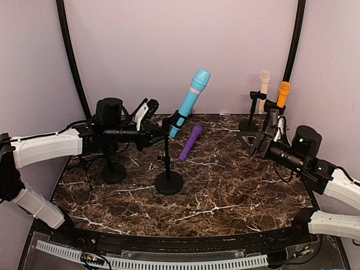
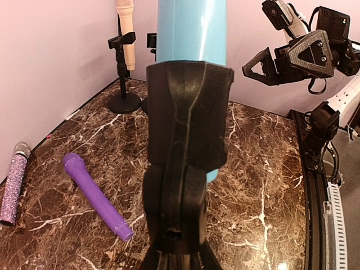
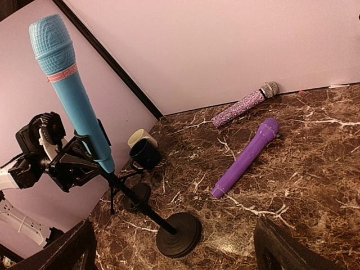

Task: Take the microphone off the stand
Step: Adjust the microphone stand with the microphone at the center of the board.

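Dark marble desk (image 1: 225, 191), lilac walls (image 1: 140, 45): a blue mic (image 1: 191, 101) sits tilted in a black stand (image 1: 167, 163), the left end effector (image 1: 159, 135) clenched on the stand just below it; the released right end effector (image 1: 260, 135), well right of the stand, would best grip the mic and pull along its tilt.

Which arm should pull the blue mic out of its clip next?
Right, probably: the right gripper is open and free, facing the blue mic; the left gripper is shut on the stand, bracing it.

The marble table (image 1: 236, 188) carries a purple microphone (image 1: 190, 143), a glittery microphone (image 3: 244, 104) and black stand bases (image 1: 169, 183).
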Controlling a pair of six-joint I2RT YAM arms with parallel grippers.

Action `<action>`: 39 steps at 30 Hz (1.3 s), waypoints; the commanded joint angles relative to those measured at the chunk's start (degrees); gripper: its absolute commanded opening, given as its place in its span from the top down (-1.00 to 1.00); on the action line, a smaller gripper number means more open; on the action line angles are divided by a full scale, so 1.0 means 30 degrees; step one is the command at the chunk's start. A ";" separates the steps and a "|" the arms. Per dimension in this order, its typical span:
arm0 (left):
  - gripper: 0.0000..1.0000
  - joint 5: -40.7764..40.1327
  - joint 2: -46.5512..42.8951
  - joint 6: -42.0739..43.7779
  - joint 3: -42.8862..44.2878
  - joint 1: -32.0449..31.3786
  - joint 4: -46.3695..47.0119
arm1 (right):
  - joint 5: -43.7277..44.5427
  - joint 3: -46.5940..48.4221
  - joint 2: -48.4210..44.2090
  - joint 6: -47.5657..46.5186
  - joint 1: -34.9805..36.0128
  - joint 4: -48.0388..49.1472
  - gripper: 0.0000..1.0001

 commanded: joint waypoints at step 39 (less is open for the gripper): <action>-0.18 -1.3315 -0.1999 -0.2834 -0.1875 -0.3622 0.3462 | 0.1045 0.0336 0.0463 0.0302 0.0157 0.0389 -0.97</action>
